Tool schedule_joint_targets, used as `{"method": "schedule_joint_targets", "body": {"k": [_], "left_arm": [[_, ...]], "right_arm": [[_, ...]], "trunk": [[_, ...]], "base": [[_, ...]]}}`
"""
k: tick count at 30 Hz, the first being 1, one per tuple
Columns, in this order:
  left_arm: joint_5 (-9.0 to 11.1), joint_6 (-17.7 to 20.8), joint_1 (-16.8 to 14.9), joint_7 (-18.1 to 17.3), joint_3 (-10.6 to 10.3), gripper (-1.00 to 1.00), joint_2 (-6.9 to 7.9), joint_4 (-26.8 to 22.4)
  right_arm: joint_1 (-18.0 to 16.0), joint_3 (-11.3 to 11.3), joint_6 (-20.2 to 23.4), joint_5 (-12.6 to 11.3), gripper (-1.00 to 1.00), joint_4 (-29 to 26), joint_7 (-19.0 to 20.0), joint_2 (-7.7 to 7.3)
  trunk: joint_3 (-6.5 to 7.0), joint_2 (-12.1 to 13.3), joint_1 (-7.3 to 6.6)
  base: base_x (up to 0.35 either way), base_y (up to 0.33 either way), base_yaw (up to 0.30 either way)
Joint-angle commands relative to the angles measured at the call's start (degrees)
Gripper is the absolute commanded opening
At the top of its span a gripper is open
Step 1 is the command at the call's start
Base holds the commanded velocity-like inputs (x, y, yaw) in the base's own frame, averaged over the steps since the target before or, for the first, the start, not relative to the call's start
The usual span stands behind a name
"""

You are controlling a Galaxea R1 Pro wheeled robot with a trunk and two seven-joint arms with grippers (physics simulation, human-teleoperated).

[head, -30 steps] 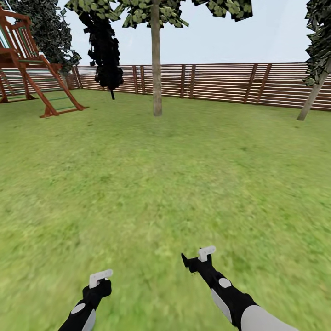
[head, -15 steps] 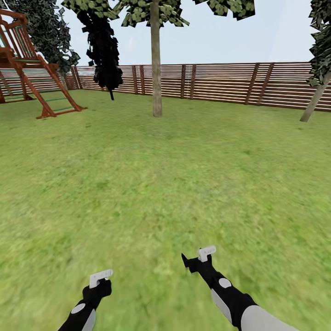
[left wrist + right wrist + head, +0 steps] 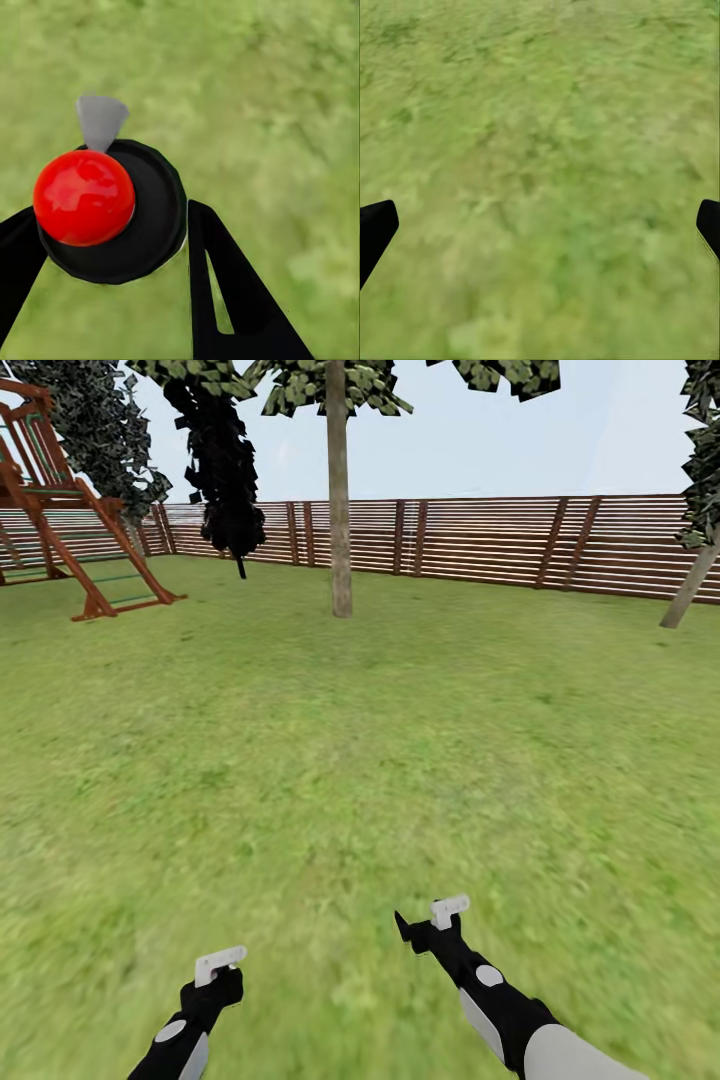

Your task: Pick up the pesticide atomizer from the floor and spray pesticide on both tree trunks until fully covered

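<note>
Left wrist view: the left gripper (image 3: 109, 219) has its two black fingers (image 3: 225, 285) set close on either side of the atomizer (image 3: 154, 225), which from here is a round black body with a glossy red ball (image 3: 82, 196) on it and a grey cone-shaped tip (image 3: 100, 120) beyond the ball. One finger meets the black rim and the other lies right against it, so the atomizer looks to be gripped, though the actual contact is hard to make out. Blurred grass lies behind it.

In the right wrist view the right gripper (image 3: 540, 225) is spread wide — only its black fingertips (image 3: 375, 229) show at the two edges, with nothing between them but grass.

From the head view both forearms reach forward low over the lawn (image 3: 360, 760), left arm on the left, right arm further ahead, each gripper well above the ground.

Across the lawn, well apart from the arms, one tree trunk (image 3: 340, 510) stands straight, its jagged foliage (image 3: 330, 385) high up. A second trunk (image 3: 690, 588) leans at the far right edge. A black conifer (image 3: 225, 470) stands left of the straight trunk, and further left is a red-brown wooden play frame (image 3: 70, 530). A slatted brown fence (image 3: 480, 540) runs behind them all — pale sky above it.
</note>
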Motion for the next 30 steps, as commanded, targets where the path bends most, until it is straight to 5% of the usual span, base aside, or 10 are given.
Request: {"method": "schedule_joint_targets", "body": {"k": [1, 30], "left_arm": [[-0.6, -0.2, 0.0, -0.3, 0.5, -1.0, -0.07, 0.0], [-0.5, -0.2, 0.0, -0.3, 0.6, -1.0, 0.03, 0.0]], "right_arm": [[-0.1, 0.3, -0.2, -0.6, 1.0, 0.1, 0.2, -0.02], [-0.1, 0.3, -0.2, -0.7, 1.0, 0.2, -0.2, 0.24]], "trunk": [[-0.05, 0.0, 0.03], [-0.3, 0.0, 0.03]], "base": [[0.34, 0.0, 0.0], [0.34, 0.024, 0.026]]}}
